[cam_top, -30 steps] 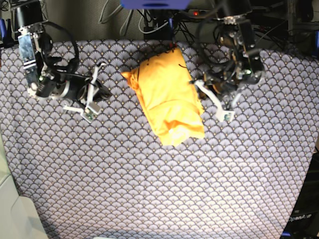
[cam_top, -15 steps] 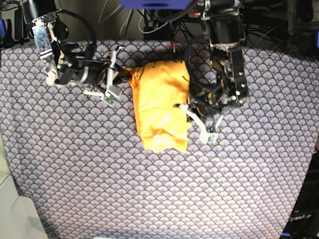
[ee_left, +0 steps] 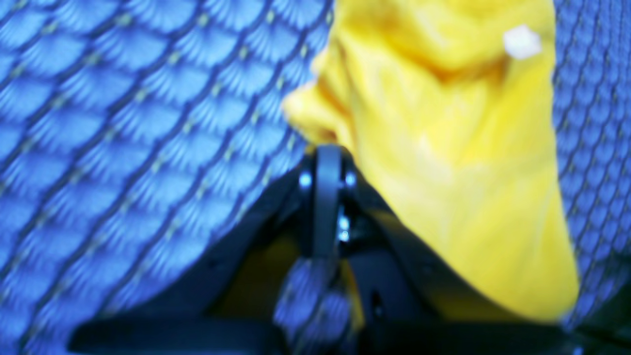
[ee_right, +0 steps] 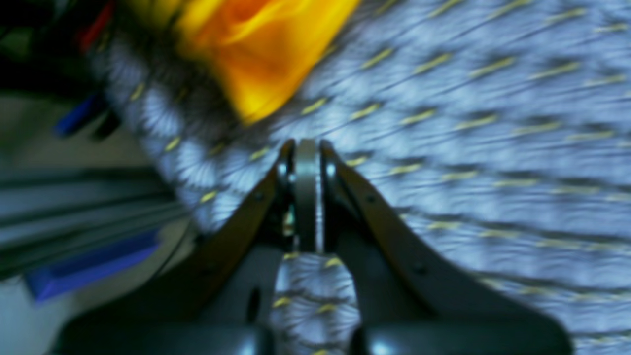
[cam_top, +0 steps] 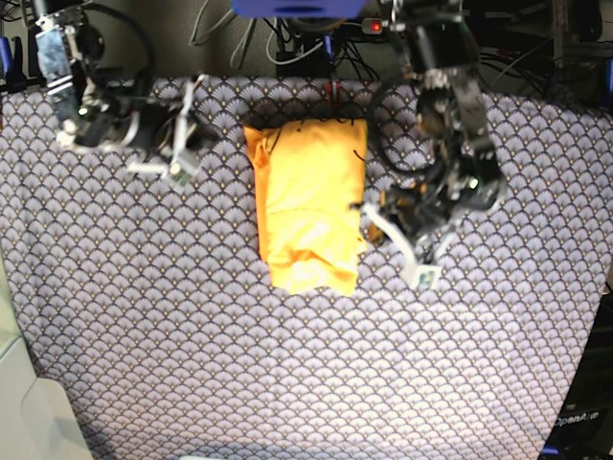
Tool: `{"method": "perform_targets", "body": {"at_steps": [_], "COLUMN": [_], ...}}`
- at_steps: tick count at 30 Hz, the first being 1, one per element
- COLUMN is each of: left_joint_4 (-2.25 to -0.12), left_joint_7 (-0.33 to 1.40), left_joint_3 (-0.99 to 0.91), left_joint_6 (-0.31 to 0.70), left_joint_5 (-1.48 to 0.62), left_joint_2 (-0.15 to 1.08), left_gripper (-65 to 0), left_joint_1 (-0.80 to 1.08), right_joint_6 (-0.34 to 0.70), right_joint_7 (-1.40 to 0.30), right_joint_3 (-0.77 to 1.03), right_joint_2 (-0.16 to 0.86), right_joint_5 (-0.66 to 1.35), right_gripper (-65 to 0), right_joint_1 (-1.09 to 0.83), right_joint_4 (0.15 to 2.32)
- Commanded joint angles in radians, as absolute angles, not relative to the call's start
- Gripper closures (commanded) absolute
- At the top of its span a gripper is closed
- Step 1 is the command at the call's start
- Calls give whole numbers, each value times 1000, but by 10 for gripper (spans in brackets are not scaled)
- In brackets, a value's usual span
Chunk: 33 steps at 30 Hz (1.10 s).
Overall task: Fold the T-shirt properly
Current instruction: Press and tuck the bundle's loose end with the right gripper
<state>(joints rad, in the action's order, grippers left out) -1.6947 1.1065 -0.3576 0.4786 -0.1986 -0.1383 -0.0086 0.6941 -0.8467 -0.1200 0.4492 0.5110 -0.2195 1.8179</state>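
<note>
A plain yellow-orange cotton T-shirt (cam_top: 309, 205), folded into a compact upright rectangle, lies near the middle of the table on a blue-grey fan-patterned tablecloth (cam_top: 287, 364). The right hand (cam_top: 182, 144) sits at ten o'clock from the shirt, its fingers together and empty. The left hand (cam_top: 407, 244) rests at four o'clock, just beside the shirt's edge, fingers also pressed together on nothing.

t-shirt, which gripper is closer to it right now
Left. The left gripper sits right at the T-shirt's edge, jaws shut. The right gripper is also shut, apart from the shirt's other side, near its collar end.
</note>
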Motion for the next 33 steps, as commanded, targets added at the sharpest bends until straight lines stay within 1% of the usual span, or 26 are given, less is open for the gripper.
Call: {"method": "perform_targets", "body": {"at_steps": [1,3,5,9,13,17,20,26,33], "left_joint_4": [-1761,-1824,-1871,-1880,-1886,-1888,-1888,-1888,-1886], "left_joint_7": [1104,1122,1125,1119,1118,1118,1118,1118,1119], "left_joint_3": [-387,-427,-475,-530,-595,-642,-676,-722,-723], "left_joint_6": [475,475,476,486,489,489,490,490,490], "left_joint_5": [-193,-189,-191,-196,-199,-199,-199,-197,-189], "left_joint_2": [-122,-113,-77,-25,-7,-7,-7,-5,16], "left_gripper": [0,0,0,0,0,0,0,0,0], "left_joint_1": [5,51,122,232,306,335,363,389,390], "right_joint_6": [698,698,698,698,698,698,698,698,698], "right_joint_7": [-828,-839,-877,-947,-995,-1000,-993,-863,-657], "right_joint_3": [-102,-96,-105,-124,-206,-289,-358,-460,-576], "right_joint_2": [460,458,449,394,332,277,232,199,173], "right_joint_5": [532,532,532,532,527,527,527,527,526], "right_gripper": [0,0,0,-1,-1,-1,-1,-2,-2], "right_joint_1": [-206,-188,-128,-16,111,205,278,366,463], "right_joint_4": [1851,1867,1873,1851,1822,1736,1633,1483,1198]}}
